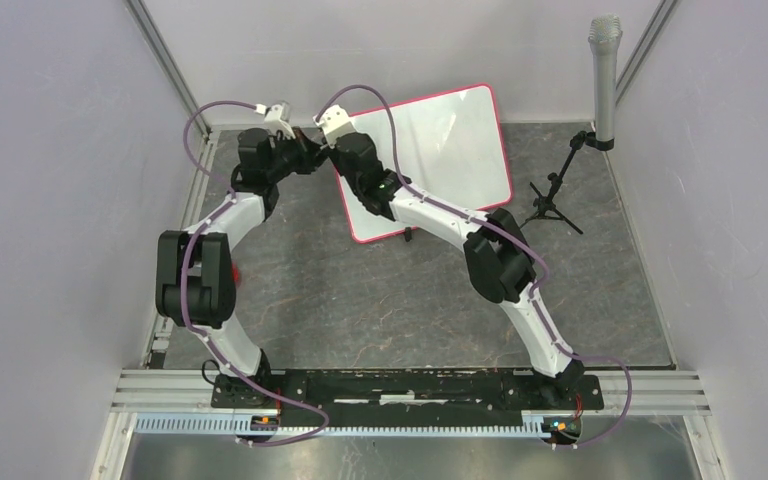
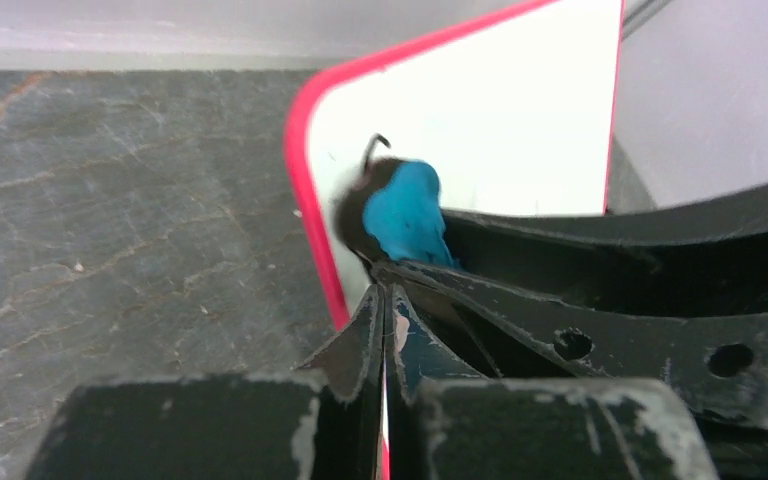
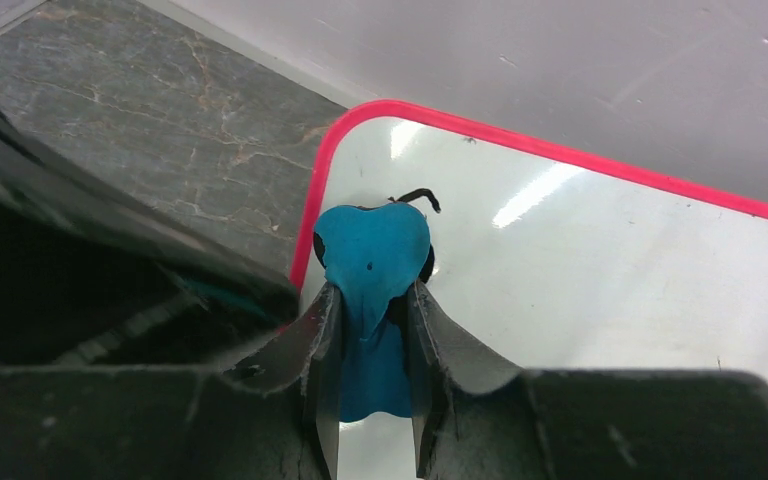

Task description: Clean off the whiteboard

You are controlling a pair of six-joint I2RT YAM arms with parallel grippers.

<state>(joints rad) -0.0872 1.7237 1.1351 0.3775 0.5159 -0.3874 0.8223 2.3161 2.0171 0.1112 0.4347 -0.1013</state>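
The whiteboard (image 1: pixel 455 135) stands tilted at the far middle of the bench (image 1: pixel 360 290), 1 black stroke (image 3: pixel 418 195) showing by its corner. The right claw (image 3: pixel 372 300), clamped on the eraser (image 3: pixel 372 255), should press flat across it while the left claw (image 2: pixel 384 315) pinches the frame

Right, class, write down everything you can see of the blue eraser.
The eraser is a small block with a bright blue, rounded top and a dark pad beneath. The right gripper clamps its sides between its fingers. It rests against the glossy whiteboard close to a corner of the pink-red frame, with a short black mark just beyond its tip.
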